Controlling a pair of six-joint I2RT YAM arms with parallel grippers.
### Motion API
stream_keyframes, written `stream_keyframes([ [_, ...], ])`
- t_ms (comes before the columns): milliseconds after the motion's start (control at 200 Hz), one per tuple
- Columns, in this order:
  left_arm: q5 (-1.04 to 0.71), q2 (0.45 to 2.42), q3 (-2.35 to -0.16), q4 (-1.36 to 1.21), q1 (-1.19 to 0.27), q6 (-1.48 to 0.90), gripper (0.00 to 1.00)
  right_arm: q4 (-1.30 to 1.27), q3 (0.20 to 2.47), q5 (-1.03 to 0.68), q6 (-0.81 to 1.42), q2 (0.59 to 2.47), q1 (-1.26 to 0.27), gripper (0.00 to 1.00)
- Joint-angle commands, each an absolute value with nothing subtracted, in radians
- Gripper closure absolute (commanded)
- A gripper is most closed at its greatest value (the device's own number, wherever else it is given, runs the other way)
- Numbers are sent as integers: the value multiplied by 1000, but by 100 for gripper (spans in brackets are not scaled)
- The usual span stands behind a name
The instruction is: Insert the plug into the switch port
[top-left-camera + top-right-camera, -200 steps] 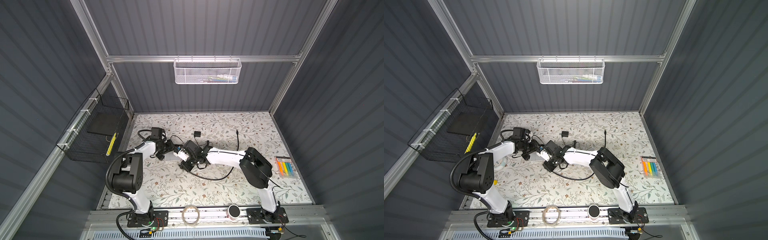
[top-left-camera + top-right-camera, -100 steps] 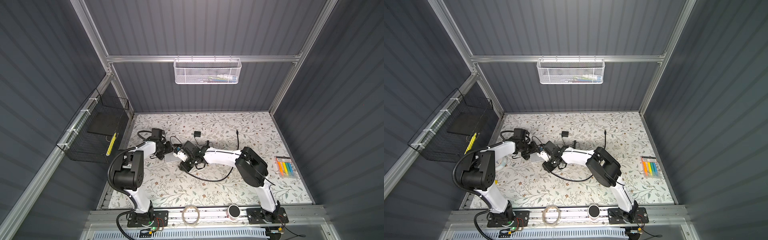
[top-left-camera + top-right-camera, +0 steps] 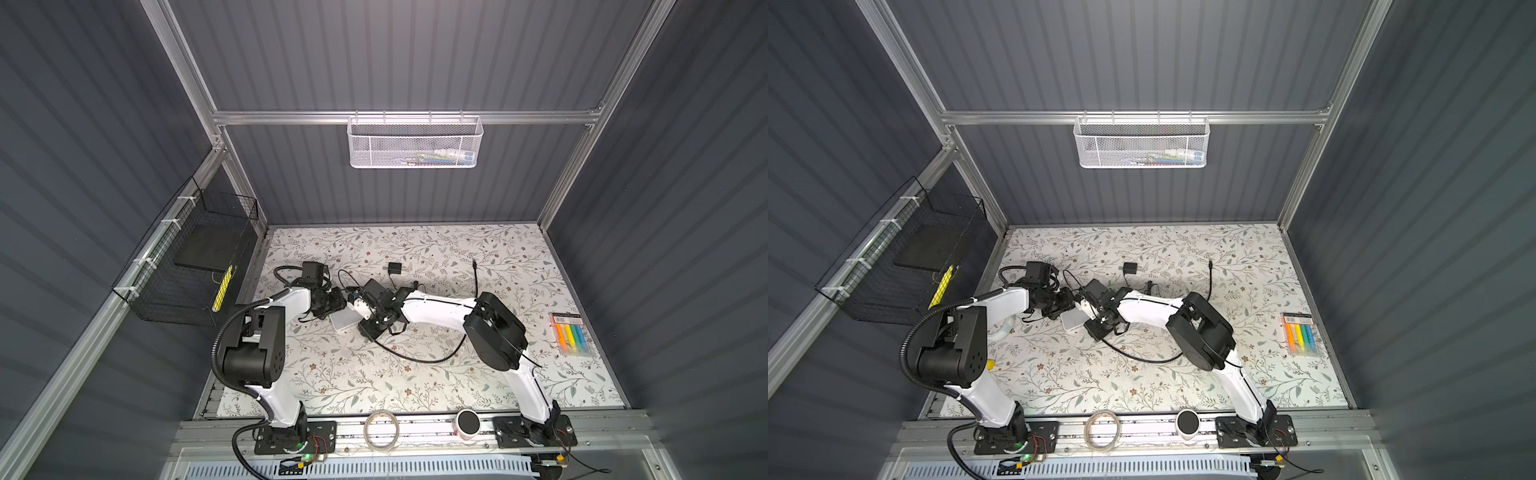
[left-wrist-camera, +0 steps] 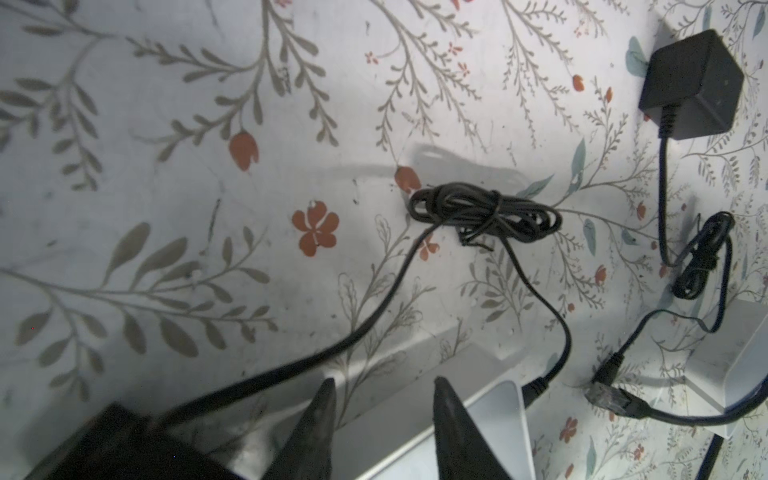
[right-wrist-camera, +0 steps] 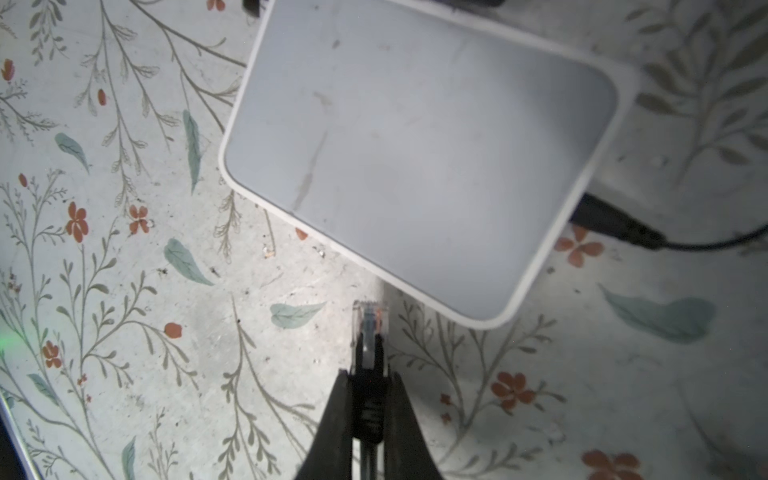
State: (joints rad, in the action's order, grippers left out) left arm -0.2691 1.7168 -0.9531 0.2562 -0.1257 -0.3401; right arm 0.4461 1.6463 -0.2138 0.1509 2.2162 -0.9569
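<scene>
- The right gripper [image 5: 368, 376] is seen clenched on the black boot of the plug [image 5: 368, 322]. The clear tip is held just beside the middle of one edge of the switch [image 5: 415, 158], not touching it. Only the boot is pinched, so the plug may be twisted in the grip if its tip is pressed against the casing.
- No port is shown in the right wrist view; only the plain top of the switch is seen. If the plug is driven straight ahead from here, it is judged likely to be butted against a blank wall rather than entered.
- The left gripper [image 4: 382, 384] is found with its jaws partly apart at the edge of the switch. Whether the casing is actually pinched cannot be told. If it is not, the light box may be shoved across the table [image 3: 457, 374] by the push of insertion.
- A power lead [image 5: 615, 226] is seated in one side of the switch. It may be strained or worked loose if the switch is pushed or turned.
- The cable [image 3: 430, 360] of the plug is laid in a loop to the near right. The plug may be pulled off line if that loop is dragged tight.
- The switch is seen left of centre, between both grippers. A tied cable bundle [image 4: 486, 212] and an adapter [image 3: 395, 268] are found just beyond it and may be snagged.
</scene>
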Motion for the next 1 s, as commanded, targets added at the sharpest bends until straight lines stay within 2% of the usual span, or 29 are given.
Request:
stream_keyframes([
  [0, -306, 1699, -933, 251, -129, -338, 60, 482, 1677, -184, 158, 2237, -948, 100],
  [996, -406, 1756, -896, 166, -135, -342, 62, 542, 1769, -171, 133, 2266, -942, 100],
])
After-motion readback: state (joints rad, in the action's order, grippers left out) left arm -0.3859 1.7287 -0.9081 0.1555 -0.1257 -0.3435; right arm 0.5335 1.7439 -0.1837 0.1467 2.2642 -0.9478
